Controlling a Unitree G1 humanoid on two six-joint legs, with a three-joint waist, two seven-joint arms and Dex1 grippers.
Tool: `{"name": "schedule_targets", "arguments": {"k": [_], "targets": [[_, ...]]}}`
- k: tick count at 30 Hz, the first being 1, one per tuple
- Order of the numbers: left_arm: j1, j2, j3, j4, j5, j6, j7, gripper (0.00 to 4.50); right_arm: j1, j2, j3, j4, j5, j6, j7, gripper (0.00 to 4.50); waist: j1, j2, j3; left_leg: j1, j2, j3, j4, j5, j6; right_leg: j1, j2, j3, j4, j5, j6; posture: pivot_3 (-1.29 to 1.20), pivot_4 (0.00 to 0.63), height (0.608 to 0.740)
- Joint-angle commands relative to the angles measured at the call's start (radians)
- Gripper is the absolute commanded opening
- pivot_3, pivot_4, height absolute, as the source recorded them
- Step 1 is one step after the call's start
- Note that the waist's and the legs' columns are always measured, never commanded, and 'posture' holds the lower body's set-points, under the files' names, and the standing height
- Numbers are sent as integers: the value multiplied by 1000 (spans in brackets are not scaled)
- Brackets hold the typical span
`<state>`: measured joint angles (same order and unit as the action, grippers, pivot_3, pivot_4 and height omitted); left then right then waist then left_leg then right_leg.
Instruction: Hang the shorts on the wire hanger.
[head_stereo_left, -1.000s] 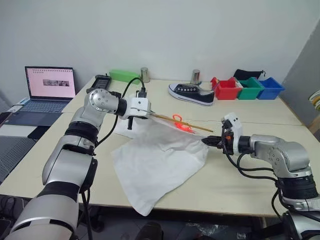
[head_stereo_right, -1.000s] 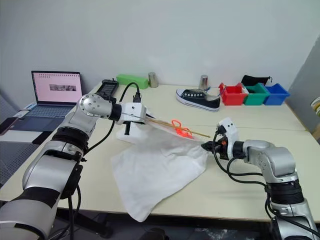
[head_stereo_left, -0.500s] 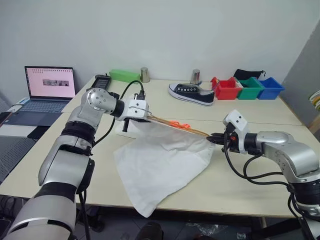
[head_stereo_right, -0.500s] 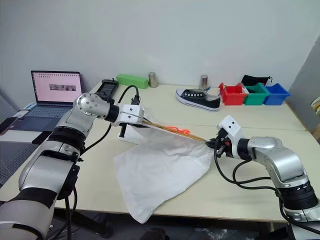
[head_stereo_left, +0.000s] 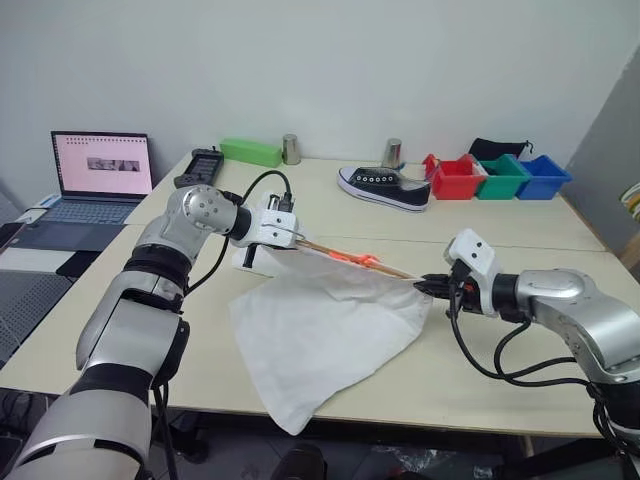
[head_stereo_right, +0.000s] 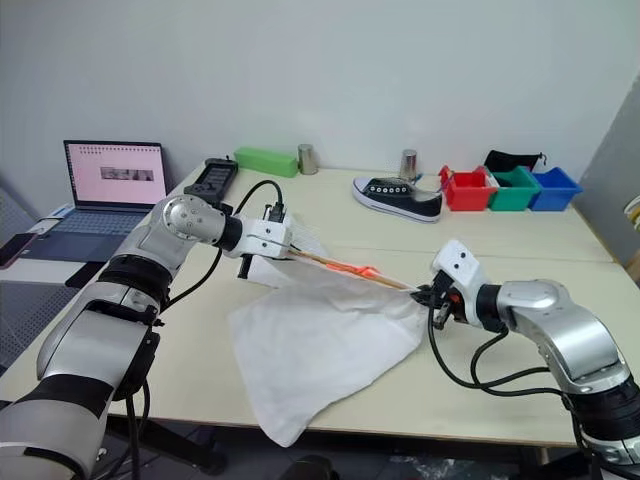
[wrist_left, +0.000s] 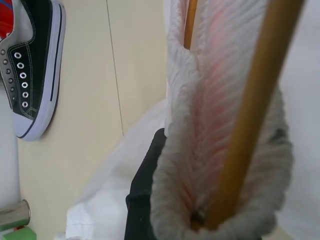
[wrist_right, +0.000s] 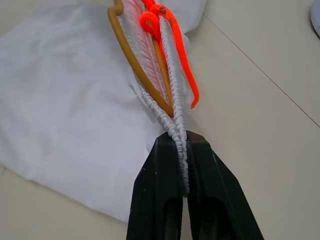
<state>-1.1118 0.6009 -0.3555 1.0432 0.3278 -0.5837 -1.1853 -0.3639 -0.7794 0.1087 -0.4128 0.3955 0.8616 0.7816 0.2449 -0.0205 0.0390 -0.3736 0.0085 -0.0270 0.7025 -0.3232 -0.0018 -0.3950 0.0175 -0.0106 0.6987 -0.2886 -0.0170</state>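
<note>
From the left: a laptop (head_stereo_left: 100, 170), lid open, on a lower side desk; a black device (head_stereo_left: 200, 162) and a green box (head_stereo_left: 250, 152) at the far edge of the table (head_stereo_left: 480, 365); two metal cups (head_stereo_left: 290, 149) by the wall. Left gripper (head_stereo_left: 295, 238), fingers closed on the gathered waistband at its left end, above the table, where the gold wire also runs alongside; the left wrist view has the ribbed elastic wrapped round a gold rod, one black finger (wrist_left: 145, 200) beneath. The shorts (head_stereo_left: 320, 335), white and wrinkled, waistband stretched taut between the two grippers, the body draped down and lying on the table toward the near edge. The wire hanger (wrist_right: 132, 60), thin gold, lying along the waistband and partly within it; an orange cord (wrist_right: 177, 45), seemingly the drawstring, looped beside it. Right gripper (wrist_right: 184, 150), fingers pinched narrow on the right end of the waistband. Behind and slightly left of it, a black sneaker (head_stereo_left: 385, 187), then to the right red, green and blue bins (head_stereo_left: 500, 177) with a dark pouch behind. Progress, by judgement: the hanger appears threaded into the waist opening, so the main step looks largely done; settling the cloth evenly on the wire and releasing appears to remain. Hard to make out: the hanger's hook, how much of the triangle sits inside the cloth, and whether either gripper clamps the wire as well as the elastic.
</note>
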Motion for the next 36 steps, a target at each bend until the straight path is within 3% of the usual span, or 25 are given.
{"name": "schedule_targets", "arguments": {"k": [1,7,19,27,36], "targets": [[-44,28,-14,37,48,7,57,0,14,-47,-42,-62,-19,9,-21,34,-1,0,0,0,0,0,0,0,0,0,0,0,0,0,0,277,0,740],[-64,-8,-50,50,91,1,100,0,-67,-39,-27,-154,-4,61,-60,34,-4,0,0,0,0,0,0,0,0,0,0,0,0,0,0,253,0,740],[-63,-107,-14,-8,25,48,98,0,-250,106,105,-186,-13,147,-153,34,-28,0,0,0,0,-1,0,0,0,0,0,0,0,0,0,242,0,740],[-63,-126,-4,-24,10,74,108,0,-241,69,178,-120,-122,60,-152,34,-34,0,0,0,0,0,0,0,0,0,0,0,0,0,0,244,0,740],[-51,-118,-4,-36,2,72,105,0,-252,31,136,-111,-123,44,-107,2213,-34,0,0,0,0,0,0,0,0,0,0,1,0,0,0,250,0,740]]}}
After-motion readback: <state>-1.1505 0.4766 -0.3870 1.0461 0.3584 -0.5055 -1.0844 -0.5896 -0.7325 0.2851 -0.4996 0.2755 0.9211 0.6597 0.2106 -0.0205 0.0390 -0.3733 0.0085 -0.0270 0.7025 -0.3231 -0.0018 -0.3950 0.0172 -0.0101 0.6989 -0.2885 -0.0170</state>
